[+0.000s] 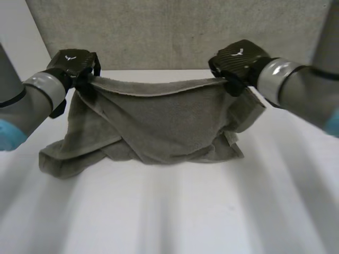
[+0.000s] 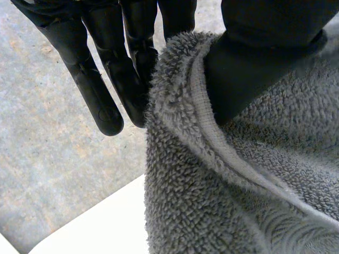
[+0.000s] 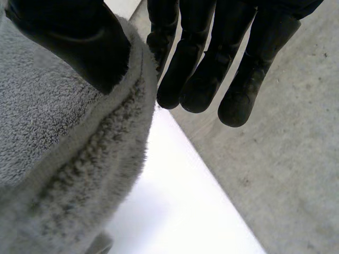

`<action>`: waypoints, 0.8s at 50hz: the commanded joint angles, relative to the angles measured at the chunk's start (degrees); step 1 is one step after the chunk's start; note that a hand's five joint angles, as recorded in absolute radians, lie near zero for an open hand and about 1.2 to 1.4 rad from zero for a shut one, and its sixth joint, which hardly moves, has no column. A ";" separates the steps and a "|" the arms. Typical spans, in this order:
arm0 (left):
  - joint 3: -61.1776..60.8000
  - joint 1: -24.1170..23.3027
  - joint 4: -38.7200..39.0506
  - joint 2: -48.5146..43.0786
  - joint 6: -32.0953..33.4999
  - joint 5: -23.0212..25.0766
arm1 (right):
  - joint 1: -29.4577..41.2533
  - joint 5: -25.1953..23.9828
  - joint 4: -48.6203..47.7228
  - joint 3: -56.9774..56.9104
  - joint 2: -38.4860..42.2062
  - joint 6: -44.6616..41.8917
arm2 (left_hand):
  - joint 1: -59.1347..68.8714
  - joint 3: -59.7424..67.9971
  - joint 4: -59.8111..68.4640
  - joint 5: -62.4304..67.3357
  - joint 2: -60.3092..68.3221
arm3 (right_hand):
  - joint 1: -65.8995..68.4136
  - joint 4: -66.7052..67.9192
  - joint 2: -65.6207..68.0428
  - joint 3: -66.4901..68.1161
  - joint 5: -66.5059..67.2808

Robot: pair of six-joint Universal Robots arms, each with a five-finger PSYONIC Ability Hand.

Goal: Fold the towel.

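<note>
towel (image 1: 159,127) on table (image 1: 212,211), floor (image 1: 175,32) beyond

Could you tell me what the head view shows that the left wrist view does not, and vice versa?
The head view adds the right hand pinching the grey terry towel's other top corner, the edge sagging between the hands, and its lower part bunched on the white table. The left wrist view adds the left hand's thumb clamping the hemmed edge against straight fingers. Both share towel, left hand, table.
</note>
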 commanded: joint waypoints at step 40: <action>-36.10 2.38 25.10 6.40 7.90 10.06 | -4.38 -4.59 -19.50 42.66 -11.36 4.86 | 7.32 4.79 4.68 6.02 4.86 | 3.64 3.77 3.08 3.39 2.70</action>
